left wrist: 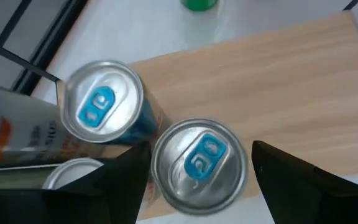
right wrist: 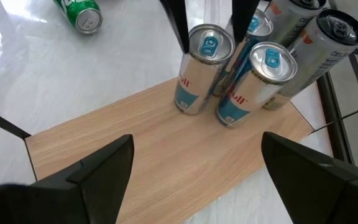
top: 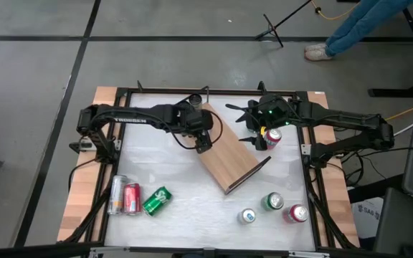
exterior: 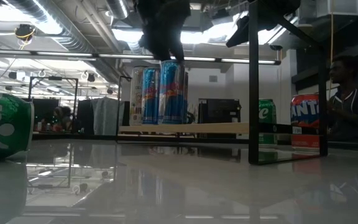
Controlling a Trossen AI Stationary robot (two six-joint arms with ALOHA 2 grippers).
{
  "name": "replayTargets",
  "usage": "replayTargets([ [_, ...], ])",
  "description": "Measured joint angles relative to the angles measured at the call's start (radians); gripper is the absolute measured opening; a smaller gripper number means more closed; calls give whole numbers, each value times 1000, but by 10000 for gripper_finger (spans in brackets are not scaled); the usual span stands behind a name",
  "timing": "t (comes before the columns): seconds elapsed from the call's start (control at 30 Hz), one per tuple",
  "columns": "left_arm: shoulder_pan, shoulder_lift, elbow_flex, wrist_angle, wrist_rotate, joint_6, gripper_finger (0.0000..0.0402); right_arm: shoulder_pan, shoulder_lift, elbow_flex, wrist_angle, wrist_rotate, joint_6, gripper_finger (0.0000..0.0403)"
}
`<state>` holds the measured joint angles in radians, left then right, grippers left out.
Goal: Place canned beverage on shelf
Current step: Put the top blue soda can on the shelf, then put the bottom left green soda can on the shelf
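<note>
Evidently just set down, a slim blue can (left wrist: pixel 199 163) stands upright on the shelf (left wrist: pixel 278 87); the left tool (left wrist: pixel 197 180) straddles it with fingers parted, while the right tool (right wrist: pixel 194 168) waits wide.

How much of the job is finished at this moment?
Done: five cans stand on the shelf. In hand: the left gripper straddles one, fingers open; the right gripper waits open over the shelf. Left: other cans are on the table.
</note>
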<state>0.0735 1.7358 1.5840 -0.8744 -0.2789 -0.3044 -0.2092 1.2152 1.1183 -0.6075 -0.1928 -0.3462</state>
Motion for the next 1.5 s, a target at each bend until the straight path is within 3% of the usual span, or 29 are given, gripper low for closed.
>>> replayTargets([
  [0.27, -12, -49, 46, -10, 8, 95, 269, 0, -20, 1, -2, 26, 0, 342],
  [0.53, -58, -123, 46, -66, 146, 93, 269, 0, -27, 1, -2, 18, 0, 342],
  [0.9, -203, -129, 35, -266, 172, -150, 269, 0, -27, 1, -3, 16, 0, 342],
  [1.03, -277, -129, 13, -305, 168, -274, 269, 0, -27, 1, -3, -52, 2, 342],
  [1.27, -434, -128, -100, -308, 165, -505, 269, 1, -27, 1, 5, -227, 9, 342],
  [1.5, -557, -127, -248, -246, 162, -673, 269, 1, -27, 1, 7, -245, 12, 342],
])
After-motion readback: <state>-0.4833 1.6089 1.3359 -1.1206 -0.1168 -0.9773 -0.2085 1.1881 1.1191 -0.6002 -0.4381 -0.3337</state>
